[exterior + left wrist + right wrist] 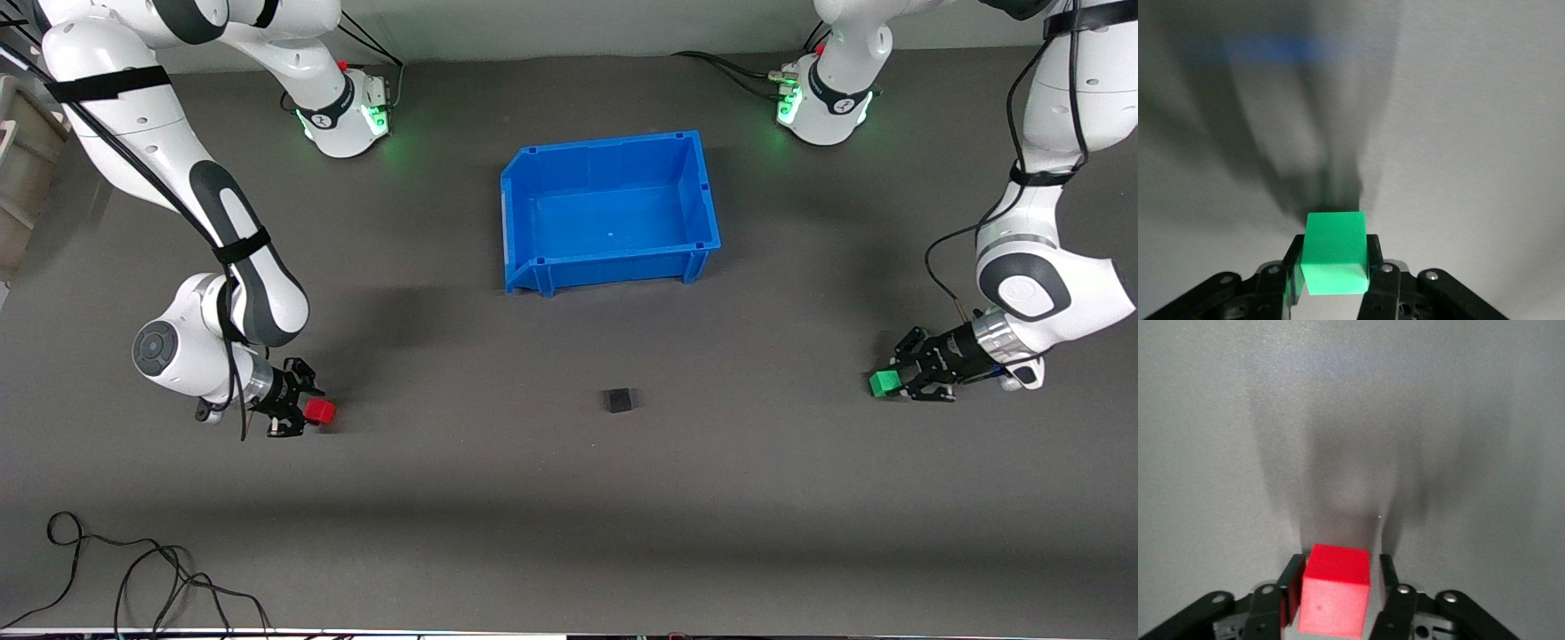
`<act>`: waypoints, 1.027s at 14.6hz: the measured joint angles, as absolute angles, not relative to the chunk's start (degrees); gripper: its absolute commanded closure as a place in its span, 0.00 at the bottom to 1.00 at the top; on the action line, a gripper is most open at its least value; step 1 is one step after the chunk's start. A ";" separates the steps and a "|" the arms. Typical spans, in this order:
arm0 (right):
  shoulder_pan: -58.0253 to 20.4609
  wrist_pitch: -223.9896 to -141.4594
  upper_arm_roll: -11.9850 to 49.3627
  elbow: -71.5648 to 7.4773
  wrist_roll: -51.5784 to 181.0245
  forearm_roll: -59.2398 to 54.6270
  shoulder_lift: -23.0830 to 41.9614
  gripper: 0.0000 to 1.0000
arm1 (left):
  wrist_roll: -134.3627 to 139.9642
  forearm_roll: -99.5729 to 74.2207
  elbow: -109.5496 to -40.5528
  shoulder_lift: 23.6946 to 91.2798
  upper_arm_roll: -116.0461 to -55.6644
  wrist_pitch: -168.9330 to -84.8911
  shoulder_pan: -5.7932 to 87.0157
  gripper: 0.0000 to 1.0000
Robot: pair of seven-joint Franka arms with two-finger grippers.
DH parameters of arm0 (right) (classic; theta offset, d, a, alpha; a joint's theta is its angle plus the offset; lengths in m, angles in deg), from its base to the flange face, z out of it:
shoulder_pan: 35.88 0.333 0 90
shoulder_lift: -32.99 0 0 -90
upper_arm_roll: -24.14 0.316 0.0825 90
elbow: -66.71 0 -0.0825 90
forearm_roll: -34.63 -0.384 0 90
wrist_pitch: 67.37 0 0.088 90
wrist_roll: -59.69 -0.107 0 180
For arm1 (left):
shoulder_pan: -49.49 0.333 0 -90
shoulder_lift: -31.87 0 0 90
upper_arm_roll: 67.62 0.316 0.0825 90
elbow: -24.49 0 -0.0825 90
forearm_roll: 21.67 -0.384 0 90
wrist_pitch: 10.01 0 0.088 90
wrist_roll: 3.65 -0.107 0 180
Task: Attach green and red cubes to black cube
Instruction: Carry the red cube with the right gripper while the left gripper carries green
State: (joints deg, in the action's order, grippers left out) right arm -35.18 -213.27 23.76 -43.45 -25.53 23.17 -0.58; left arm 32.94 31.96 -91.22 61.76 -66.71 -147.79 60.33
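Gripping the green cube, the left gripper's jaws; closing on the red cube, the right gripper's jaws (fingertips hidden), black cube apart.

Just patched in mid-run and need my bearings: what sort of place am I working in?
Likely a robotics lab bench: a bare grey table, a blue bin, loose cables. The left claw holds the green cube; the right claw is closing on the red cube.
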 measured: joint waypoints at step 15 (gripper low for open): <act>-22.60 -209.62 24.55 -33.75 -31.04 23.40 0.26 0.72 | 60.91 31.84 -76.76 68.51 -67.70 -153.61 28.64 0.89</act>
State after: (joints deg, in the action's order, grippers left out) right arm -22.60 -209.62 24.55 -33.75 -31.04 23.40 0.26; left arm 60.91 31.84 -76.76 68.51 -67.70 -153.61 28.64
